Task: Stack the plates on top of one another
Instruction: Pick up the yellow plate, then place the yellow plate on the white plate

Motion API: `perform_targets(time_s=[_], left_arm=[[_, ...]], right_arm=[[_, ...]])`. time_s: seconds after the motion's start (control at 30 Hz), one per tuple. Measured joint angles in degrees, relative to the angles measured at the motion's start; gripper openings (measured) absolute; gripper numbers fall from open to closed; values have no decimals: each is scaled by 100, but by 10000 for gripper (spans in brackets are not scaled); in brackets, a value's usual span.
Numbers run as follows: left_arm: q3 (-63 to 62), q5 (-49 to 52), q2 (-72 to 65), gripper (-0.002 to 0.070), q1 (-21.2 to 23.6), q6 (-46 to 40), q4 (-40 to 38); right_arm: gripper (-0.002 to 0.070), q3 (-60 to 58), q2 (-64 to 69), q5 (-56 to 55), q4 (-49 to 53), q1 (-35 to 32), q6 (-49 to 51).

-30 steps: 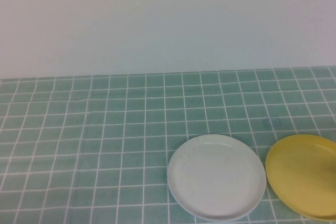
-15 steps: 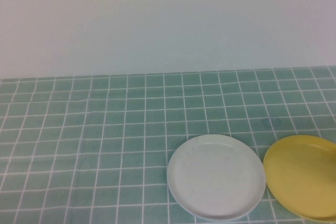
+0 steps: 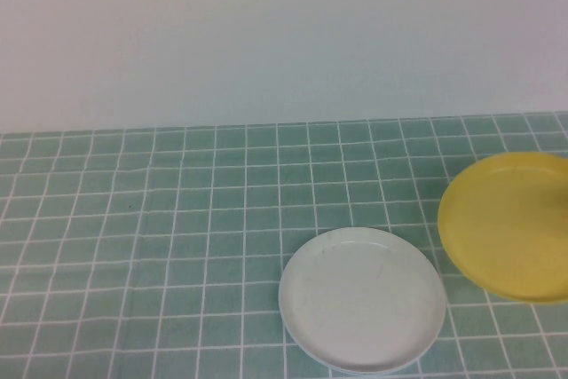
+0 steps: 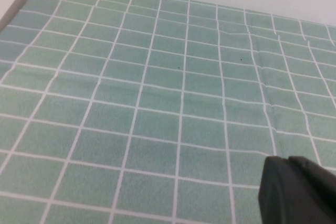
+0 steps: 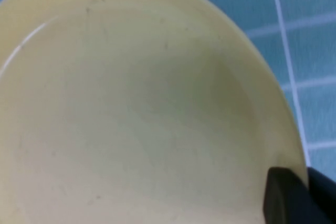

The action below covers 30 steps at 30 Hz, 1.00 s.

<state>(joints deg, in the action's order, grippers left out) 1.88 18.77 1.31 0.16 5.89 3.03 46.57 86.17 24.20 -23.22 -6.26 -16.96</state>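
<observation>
- At the right gripper (image 5: 302, 195): closed on the very edge of the yellow plate (image 5: 131, 119), with one dark finger pressed on the upper side of the rim; the lower finger hidden under the plate.
- Out from those jaws: nearly the whole plate hanging away from the grip, held at one point only, and looking clear of the checked tablecloth (image 4: 157, 103).
- Likely trouble here: sagging or swinging of the far edge around that single pinch, and slipping of smooth plastic out of a shallow bite during a quick sideways move.
- Further out, to the inner side of the right jaws and lower: the white plate (image 3: 362, 299), flat on the cloth and well apart from the held plate.
- Risk on arrival: striking the white rim with a drooping edge and shoving it along the cloth, or letting go off-centre and leaving the yellow plate perched crooked on the rim.
- No sign of a blue plate; cannot tell where it lies.
- At the left gripper (image 4: 294, 184): closed on nothing, hanging above bare cloth, with no plate near its jaws, so little danger from that side.
</observation>
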Motion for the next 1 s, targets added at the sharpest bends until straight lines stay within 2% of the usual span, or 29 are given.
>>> perform_targets(time_s=[0.2, 0.57, 0.77, 1.0], left_arm=[[0, 0, 0, 0, 0, 0, 0], [0, 0, 0, 0, 0, 0, 0], [0, 0, 0, 0, 0, 0, 0], [0, 0, 0, 0, 0, 0, 0]], right_arm=[[13, 511, -285, 572, -230, 235, -434], [13, 581, -143, 594, -686, 1859, -830], [13, 582, 379, 303, -1044, 2253, -911], [13, 614, 1160, 126, -1388, 2395, -1180]])
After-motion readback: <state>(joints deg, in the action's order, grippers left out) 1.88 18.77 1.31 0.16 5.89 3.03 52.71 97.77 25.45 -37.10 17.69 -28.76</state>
